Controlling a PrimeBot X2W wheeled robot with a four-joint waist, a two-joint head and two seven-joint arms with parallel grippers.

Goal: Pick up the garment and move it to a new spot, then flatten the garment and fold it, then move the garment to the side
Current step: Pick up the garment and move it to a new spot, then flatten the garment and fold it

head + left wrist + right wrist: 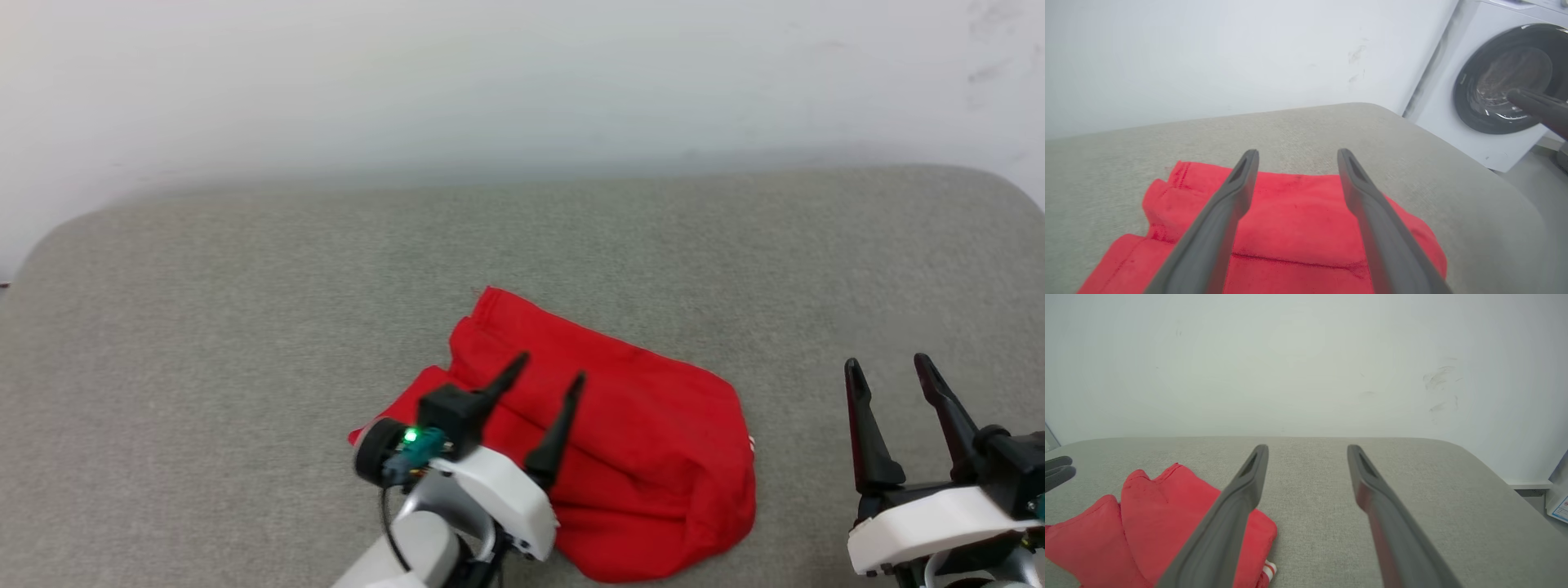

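Centrally, folded garment (645, 457), lower-left edge hidden behind left end effector (551, 367), spread above it; right end effector (887, 361) spread, empty, lower right.

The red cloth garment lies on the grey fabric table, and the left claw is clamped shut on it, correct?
No. The red cloth garment lies on the grey fabric table, but the left claw stands open over it, gripping nothing, as the left wrist view shows.

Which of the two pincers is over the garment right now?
The left pincer: it hangs open above the red garment. The right pincer, also open, stands off to the garment's side, over the grey surface.
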